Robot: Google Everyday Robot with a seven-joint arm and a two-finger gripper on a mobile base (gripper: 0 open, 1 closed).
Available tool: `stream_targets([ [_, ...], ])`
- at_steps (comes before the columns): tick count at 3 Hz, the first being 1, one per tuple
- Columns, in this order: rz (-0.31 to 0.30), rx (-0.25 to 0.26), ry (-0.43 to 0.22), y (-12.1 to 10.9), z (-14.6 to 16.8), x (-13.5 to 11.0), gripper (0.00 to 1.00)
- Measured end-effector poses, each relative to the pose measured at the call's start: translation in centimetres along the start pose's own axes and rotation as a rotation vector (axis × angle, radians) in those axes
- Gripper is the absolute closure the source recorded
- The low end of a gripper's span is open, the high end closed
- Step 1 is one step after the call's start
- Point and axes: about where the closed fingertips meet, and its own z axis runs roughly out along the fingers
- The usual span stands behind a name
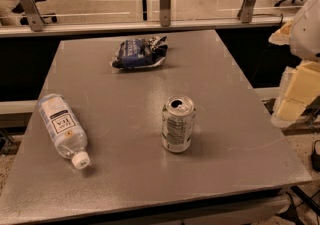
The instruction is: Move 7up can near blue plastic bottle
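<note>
We've got the 7up can point(178, 124) standing upright just right of the middle of the grey table point(230, 94). The blue plastic bottle point(62, 130) lies on its side by the left edge, cap towards the near side, well apart from the can. A dark blue snack bag point(140, 52) sits at the far end. The gripper point(299, 86) hangs past the table's right edge; it's wide open.
</note>
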Motion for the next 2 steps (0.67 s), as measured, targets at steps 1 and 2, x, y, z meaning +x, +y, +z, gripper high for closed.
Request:
stream_targets([
  [1,-0.004,-0.002,-0.016,0.1,0.1,-0.3,0.0],
  [2,-0.019,-0.01,-0.069,0.4,0.6,-1.3,0.0],
])
